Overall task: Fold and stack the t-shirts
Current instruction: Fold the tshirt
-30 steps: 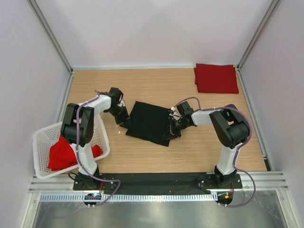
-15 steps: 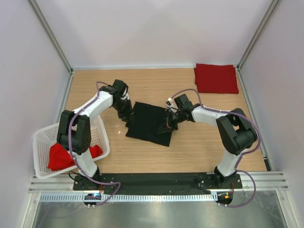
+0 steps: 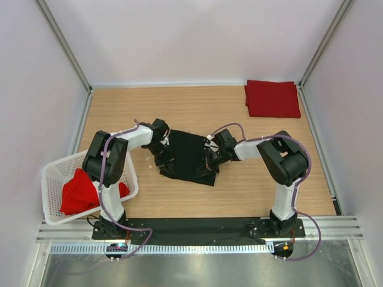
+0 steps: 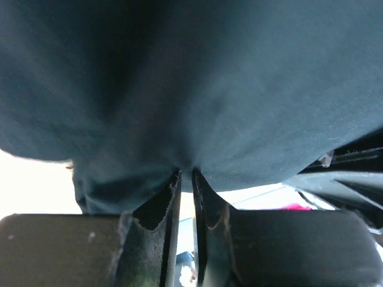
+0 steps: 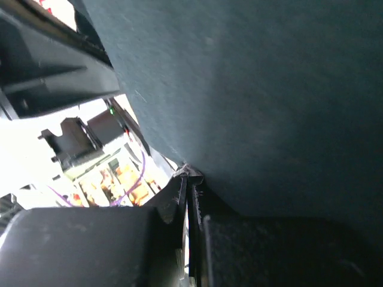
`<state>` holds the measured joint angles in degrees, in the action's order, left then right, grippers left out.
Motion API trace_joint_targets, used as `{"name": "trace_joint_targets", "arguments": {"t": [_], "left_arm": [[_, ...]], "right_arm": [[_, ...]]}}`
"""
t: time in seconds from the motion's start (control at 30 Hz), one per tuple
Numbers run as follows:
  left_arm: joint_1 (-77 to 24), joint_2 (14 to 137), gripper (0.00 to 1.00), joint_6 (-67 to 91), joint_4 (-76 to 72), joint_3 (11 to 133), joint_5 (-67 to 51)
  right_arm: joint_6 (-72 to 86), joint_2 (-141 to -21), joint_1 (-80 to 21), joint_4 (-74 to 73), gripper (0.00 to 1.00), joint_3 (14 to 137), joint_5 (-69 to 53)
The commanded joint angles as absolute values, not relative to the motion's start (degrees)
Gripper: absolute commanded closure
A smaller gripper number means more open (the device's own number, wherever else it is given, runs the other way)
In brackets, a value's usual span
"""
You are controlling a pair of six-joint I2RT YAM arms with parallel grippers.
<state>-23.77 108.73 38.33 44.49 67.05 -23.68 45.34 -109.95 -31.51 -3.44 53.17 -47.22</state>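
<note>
A pale wood tabletop (image 3: 257, 185) lies between plain white walls (image 3: 191, 42). A folded red t-shirt (image 3: 272, 98) rests at its far right corner. At the near left, a white lattice basket (image 3: 52, 172) holds a crumpled red t-shirt (image 3: 76, 192). The black t-shirt (image 3: 188, 152) lies mid-table between the arms, partly bunched. The left hand (image 3: 163, 156) slides over its left side, jaws nearly together. The right hand (image 3: 210, 161) is shut and slides over its right side. Dark cloth fills much of both wrist views, hiding the tabletop beneath.
</note>
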Motion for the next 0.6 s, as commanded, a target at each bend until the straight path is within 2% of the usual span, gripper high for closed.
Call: {"name": "trace_joint_targets", "arguments": {"t": [0.0,0.13,0.17,0.2,0.3,0.33,0.37,0.4,0.43,0.47,0.5,0.57], "left_arm": [[-22.8,108.8,0.86,36.7,46.8,65.1,-19.4],[-22.9,105.8,0.85,35.3,48.2,64.9,-17.4],[-22.8,105.3,0.84,35.2,48.7,65.5,-17.4],[-22.9,104.1,0.82,35.0,49.6,65.9,-17.7],[-23.4,101.5,0.75,34.5,50.9,68.0,-19.2],[-23.9,100.6,0.69,34.5,51.4,68.6,-20.5],[-24.3,98.2,0.62,34.5,51.7,70.1,-21.2],[-24.5,97.0,0.60,34.7,51.7,70.7,-21.7],[-25.0,96.2,0.59,35.0,51.6,71.4,-22.5],[-25.0,94.3,0.58,35.5,51.5,72.0,-23.1],[-25.0,93.7,0.58,35.9,51.6,73.0,-23.4],[-25.0,92.4,0.58,36.6,52.3,73.9,-24.0]], "right_arm": [[40.9,-106.4,-31.0,-5.8,0.98,47.6,-46.4],[33.0,-98.5,-29.1,-14.7,0.98,44.6,-39.8],[31.1,-96.9,-28.7,-20.9,0.98,45.5,-37.5],[29.5,-95.0,-28.7,-24.1,0.97,46.5,-32.0],[25.7,-88.8,-27.3,-33.0,0.94,50.4,-26.7],[25.5,-87.6,-26.6,-34.5,0.90,51.3,-23.4],[25.2,-85.8,-25.3,-37.0,0.60,53.3,-20.9],[25.1,-85.3,-25.0,-37.6,0.44,54.1,-18.9],[25.0,-84.9,-24.8,-37.7,0.33,54.7,-17.5],[23.8,-84.6,-24.7,-35.9,0.28,55.1,-17.5],[23.9,-85.2,-24.3,-35.3,0.17,55.5,-17.1],[24.3,-86.0,-23.6,-32.2,0.04,55.6,-16.6]]}}
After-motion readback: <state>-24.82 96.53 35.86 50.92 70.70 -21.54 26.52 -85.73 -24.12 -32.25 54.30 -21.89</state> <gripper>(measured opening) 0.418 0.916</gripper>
